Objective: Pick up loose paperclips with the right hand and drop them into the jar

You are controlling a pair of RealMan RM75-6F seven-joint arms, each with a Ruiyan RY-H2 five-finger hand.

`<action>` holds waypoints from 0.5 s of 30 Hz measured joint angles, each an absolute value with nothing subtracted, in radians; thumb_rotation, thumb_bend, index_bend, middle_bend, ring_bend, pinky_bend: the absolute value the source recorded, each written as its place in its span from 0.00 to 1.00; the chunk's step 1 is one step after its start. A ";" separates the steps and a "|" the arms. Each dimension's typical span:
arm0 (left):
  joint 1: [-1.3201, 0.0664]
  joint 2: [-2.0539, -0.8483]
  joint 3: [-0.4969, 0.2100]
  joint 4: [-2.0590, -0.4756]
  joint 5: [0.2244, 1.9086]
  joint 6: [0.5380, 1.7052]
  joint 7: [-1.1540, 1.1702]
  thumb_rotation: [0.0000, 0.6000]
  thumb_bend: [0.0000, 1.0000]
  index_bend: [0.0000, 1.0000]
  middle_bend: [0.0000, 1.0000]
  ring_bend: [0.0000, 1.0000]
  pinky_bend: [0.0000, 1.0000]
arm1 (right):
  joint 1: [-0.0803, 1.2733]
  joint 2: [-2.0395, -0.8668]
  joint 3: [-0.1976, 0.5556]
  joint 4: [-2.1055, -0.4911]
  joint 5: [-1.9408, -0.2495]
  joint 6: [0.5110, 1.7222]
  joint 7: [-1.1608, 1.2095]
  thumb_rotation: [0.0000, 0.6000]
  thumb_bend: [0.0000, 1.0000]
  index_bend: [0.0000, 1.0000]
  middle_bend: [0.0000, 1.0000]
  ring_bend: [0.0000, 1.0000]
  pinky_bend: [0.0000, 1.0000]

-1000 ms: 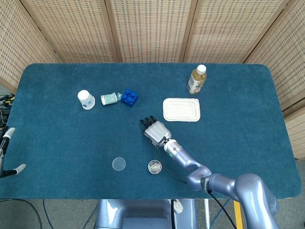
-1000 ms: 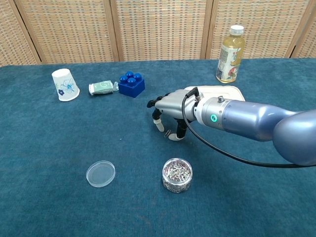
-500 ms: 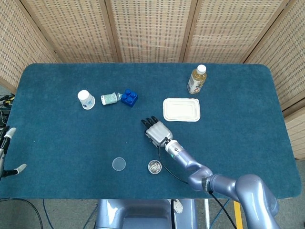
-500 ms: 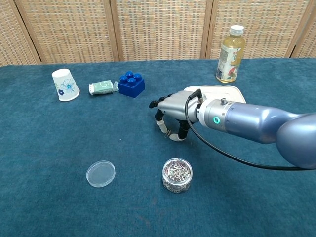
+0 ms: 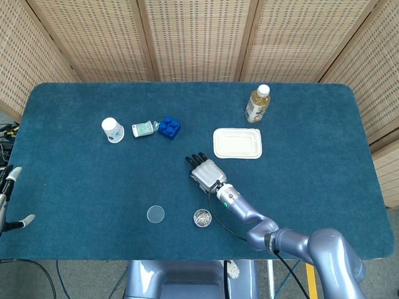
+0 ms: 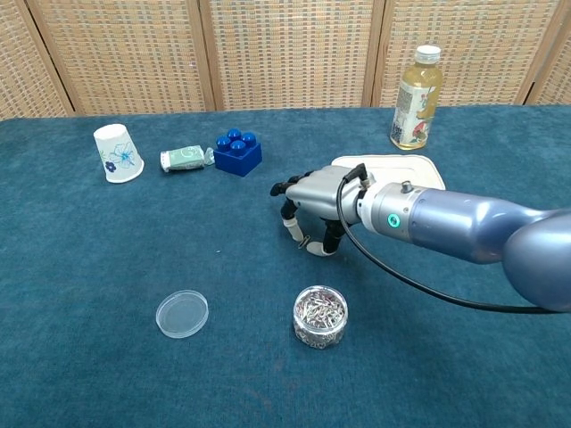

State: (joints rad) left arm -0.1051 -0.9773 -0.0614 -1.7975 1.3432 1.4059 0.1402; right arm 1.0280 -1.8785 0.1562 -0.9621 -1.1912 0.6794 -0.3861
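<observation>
My right hand (image 6: 314, 198) hovers palm down over the blue cloth, its fingertips (image 6: 291, 231) curled down to the table. A small loose paperclip (image 6: 304, 241) lies on the cloth between a finger and the thumb; I cannot see that it is lifted. The head view shows the same right hand (image 5: 204, 171) at the table's middle. The open glass jar (image 6: 320, 316), full of paperclips, stands just in front of the hand, and it is visible as the jar (image 5: 202, 218) from above too. My left hand (image 5: 7, 193) shows only partly at the far left edge, fingers apart, holding nothing.
The jar's clear lid (image 6: 182, 314) lies left of the jar. A white tray (image 6: 393, 167) sits behind the right hand, and a drink bottle (image 6: 417, 86) behind that. A paper cup (image 6: 117, 152), a green packet (image 6: 185, 158) and a blue block (image 6: 237, 152) stand at the back left.
The right hand has shifted slightly to the right and settled over the paperclip. The clip, the jar and the left hand have not moved.
</observation>
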 measured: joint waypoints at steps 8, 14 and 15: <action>-0.106 -0.978 -0.060 -1.799 1.344 1.405 0.142 1.00 0.00 0.00 0.00 0.00 0.00 | 1.023 -1.882 0.156 -0.950 -1.190 0.676 -0.380 1.00 0.34 0.62 0.03 0.00 0.08; -0.107 -0.977 -0.060 -1.800 1.345 1.405 0.142 1.00 0.00 0.00 0.00 0.00 0.00 | 1.021 -1.887 0.161 -0.947 -1.198 0.684 -0.370 1.00 0.34 0.64 0.03 0.00 0.09; -0.107 -0.977 -0.060 -1.801 1.344 1.405 0.141 1.00 0.00 0.00 0.00 0.00 0.00 | 1.021 -1.887 0.161 -0.946 -1.199 0.685 -0.368 1.00 0.34 0.65 0.03 0.00 0.09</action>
